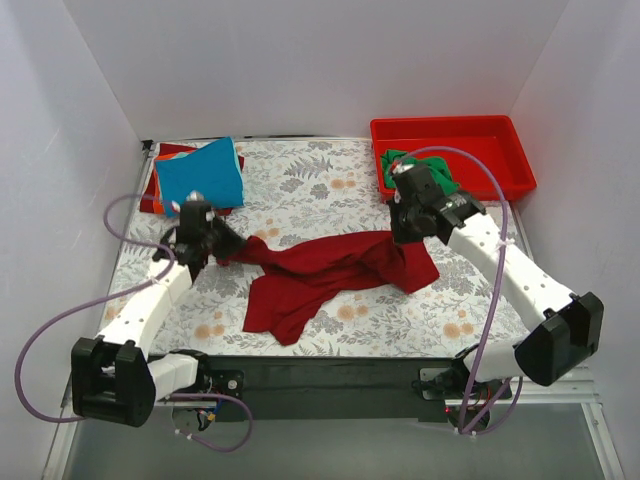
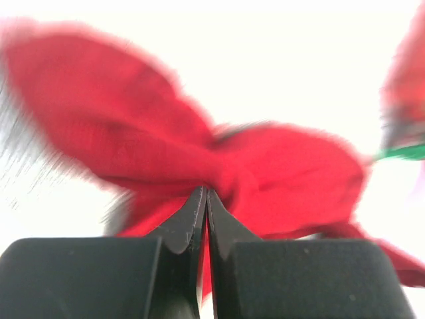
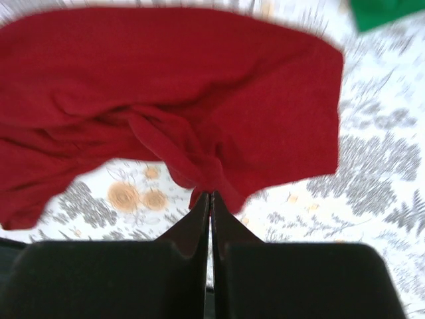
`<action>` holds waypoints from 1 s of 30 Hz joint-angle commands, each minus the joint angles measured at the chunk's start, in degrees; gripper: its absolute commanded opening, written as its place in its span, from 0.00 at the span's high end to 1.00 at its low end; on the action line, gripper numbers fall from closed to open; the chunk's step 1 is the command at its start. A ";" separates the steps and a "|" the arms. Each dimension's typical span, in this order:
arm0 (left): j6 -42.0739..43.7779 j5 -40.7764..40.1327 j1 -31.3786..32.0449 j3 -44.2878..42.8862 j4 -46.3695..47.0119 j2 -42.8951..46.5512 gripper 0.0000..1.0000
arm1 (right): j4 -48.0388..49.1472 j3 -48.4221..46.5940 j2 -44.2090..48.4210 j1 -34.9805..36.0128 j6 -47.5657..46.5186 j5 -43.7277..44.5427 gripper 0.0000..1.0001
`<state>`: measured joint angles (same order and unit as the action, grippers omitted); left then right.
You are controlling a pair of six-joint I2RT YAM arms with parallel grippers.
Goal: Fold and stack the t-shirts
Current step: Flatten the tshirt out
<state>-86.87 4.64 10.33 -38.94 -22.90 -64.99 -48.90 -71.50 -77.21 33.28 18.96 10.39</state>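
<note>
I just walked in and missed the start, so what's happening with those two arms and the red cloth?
Both arms are working on the dark red t-shirt. The left gripper and the right gripper are each pinched shut on a piece of it. The shirt is stretched between them over the floral table cloth, bunched up and not yet folded. A blue t-shirt lies folded in the far left corner, and a green t-shirt sits in the red tray.

Motion-blurred dark red t-shirt
</note>
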 commanded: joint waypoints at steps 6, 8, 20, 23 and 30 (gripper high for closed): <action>7.68 -2.89 -6.18 -40.45 -6.28 -9.53 1.00 | -3.47 -34.72 -11.37 -5.23 -7.35 2.44 0.99; 7.86 -2.80 -7.16 -46.55 -6.20 -12.16 1.00 | -4.00 -42.89 -13.74 -5.68 -7.97 2.61 0.99; 15.40 -0.51 -7.95 -74.62 6.80 -14.29 1.00 | 10.39 -54.02 -6.23 -8.14 -11.13 4.46 0.99; 19.09 -1.73 -7.95 -70.34 11.64 -8.78 1.00 | 15.32 -48.14 -0.25 -8.14 -12.10 4.55 0.99; 29.90 -6.66 -7.95 -61.97 16.47 4.33 1.00 | 21.65 -42.14 9.09 -8.14 -14.48 3.58 0.99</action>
<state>-64.47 1.67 2.52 -102.35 -11.81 -66.11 -36.23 -115.28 -72.23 25.26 6.83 13.58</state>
